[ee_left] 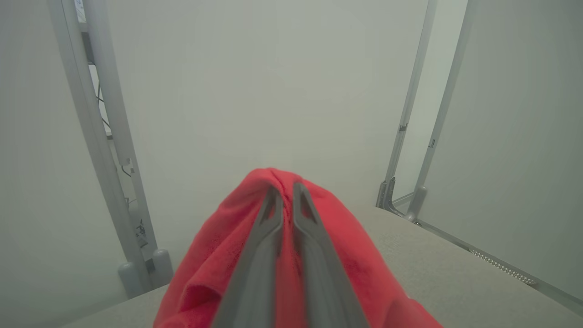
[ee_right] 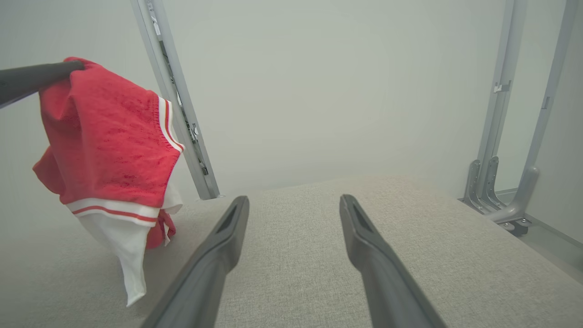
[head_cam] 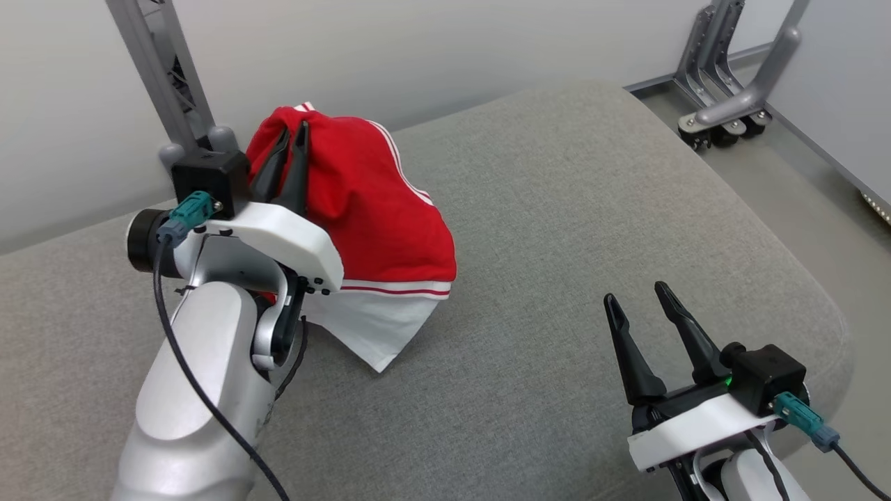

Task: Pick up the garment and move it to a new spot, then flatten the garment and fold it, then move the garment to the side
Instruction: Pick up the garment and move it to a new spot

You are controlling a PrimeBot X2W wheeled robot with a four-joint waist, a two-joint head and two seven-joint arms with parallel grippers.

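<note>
Garment [head_cam: 369, 202]: bright red, with paired thin white stripes along one seam. A white band with a single thin red line sits above a plain white panel.
Padded surface [head_cam: 557, 209]: heathered grey weave.
Left gripper [head_cam: 293, 129] and right gripper [head_cam: 635, 291]: black fingers, white plates, teal connectors [head_cam: 188, 212].
Frame posts [head_cam: 160, 69]: silver-grey.

i can't see where the left gripper [head_cam: 294, 129] ends: its 2 fingertips sink into a fold of the garment [head_cam: 376, 209]. the pale left forearm [head_cam: 202, 390] covers the garment's lower left part and runs off the bottom edge. the right gripper [head_cam: 635, 292] is cut at the wrist by that same edge. through the left wrist camera the garment looks hazy and is cut off below. from the right wrist, i can't tell whether the white corner [ee_right: 127, 264] touches the grey cushion [ee_right: 296, 255].
</note>
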